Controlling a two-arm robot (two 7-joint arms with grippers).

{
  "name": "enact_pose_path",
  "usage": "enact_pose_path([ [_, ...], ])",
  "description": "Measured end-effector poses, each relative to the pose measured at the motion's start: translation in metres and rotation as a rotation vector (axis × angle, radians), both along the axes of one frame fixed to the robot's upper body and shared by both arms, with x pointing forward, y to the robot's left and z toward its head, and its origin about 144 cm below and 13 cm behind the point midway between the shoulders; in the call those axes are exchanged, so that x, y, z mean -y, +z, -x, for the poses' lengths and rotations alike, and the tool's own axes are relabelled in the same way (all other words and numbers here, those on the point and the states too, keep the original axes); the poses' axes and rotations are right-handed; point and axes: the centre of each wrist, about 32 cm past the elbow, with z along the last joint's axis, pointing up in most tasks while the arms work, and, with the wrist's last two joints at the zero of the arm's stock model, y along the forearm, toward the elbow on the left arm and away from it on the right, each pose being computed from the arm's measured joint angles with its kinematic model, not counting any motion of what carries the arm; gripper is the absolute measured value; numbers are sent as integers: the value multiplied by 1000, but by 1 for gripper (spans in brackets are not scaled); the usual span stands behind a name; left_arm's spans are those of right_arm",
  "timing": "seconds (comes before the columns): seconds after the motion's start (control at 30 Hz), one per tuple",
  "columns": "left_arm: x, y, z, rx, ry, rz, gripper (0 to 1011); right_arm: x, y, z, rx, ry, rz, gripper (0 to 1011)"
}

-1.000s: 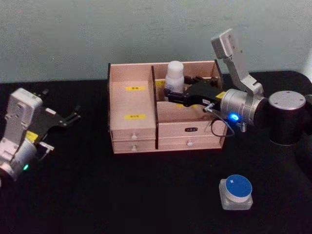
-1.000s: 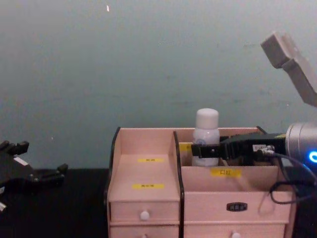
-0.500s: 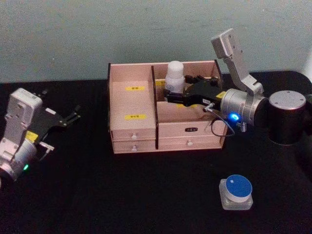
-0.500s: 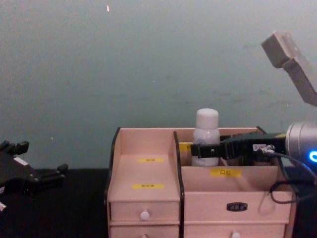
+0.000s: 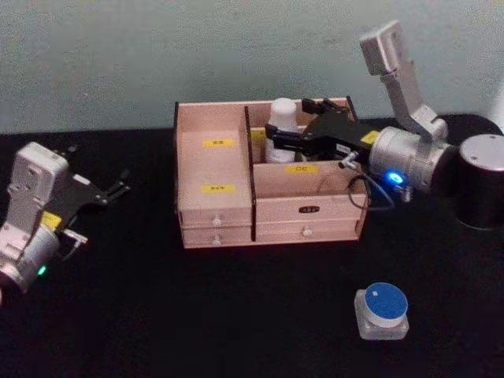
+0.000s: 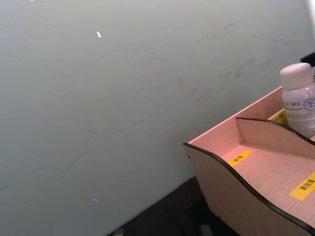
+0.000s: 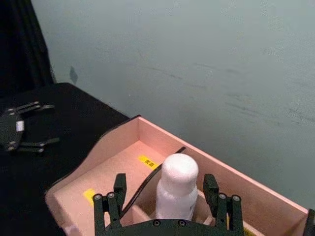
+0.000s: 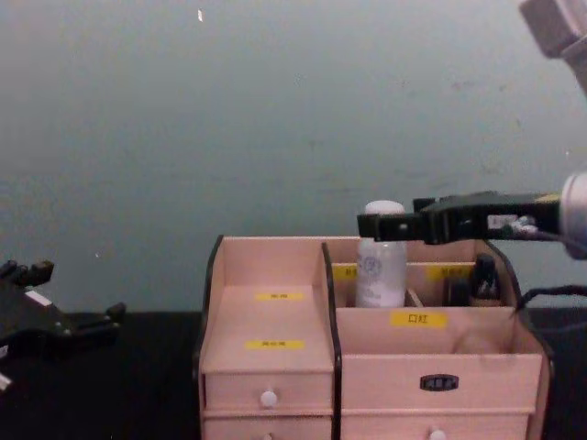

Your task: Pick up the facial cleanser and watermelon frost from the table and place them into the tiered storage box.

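Observation:
A white bottle (image 5: 283,118) stands upright in a back compartment of the tiered storage box (image 5: 216,169), right of its middle divider. My right gripper (image 5: 293,126) hovers open at the height of the bottle's cap (image 8: 383,209), one finger on either side and apart from it (image 7: 166,197). A squat clear jar with a blue lid (image 5: 382,309) sits on the black table in front of the box, to the right. I cannot tell which of the two is the facial cleanser and which the watermelon frost. My left gripper (image 5: 120,187) rests open at the far left.
The box's left stepped shelves (image 8: 271,321) hold nothing. A small dark item (image 8: 483,275) stands in the back right compartment beside the bottle. A pale wall rises right behind the box. Open black tabletop (image 5: 236,315) lies in front.
My right gripper has risen from around the bottle's middle to cap height and drawn slightly right. The bottle stays standing in the compartment. The left arm has not moved.

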Motion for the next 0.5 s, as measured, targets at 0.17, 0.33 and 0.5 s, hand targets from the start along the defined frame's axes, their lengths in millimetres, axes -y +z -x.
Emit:
enact_pose_path([
  [0.17, 0, 0, 0, 0, 0, 0, 1001, 12, 11, 21, 11, 25, 14, 1000],
  [0.33, 0, 0, 0, 0, 0, 0, 1001, 27, 14, 44, 12, 40, 26, 1000],
  [0.5, 0, 0, 0, 0, 0, 0, 1001, 45, 11, 75, -8, 55, 53, 1000],
])
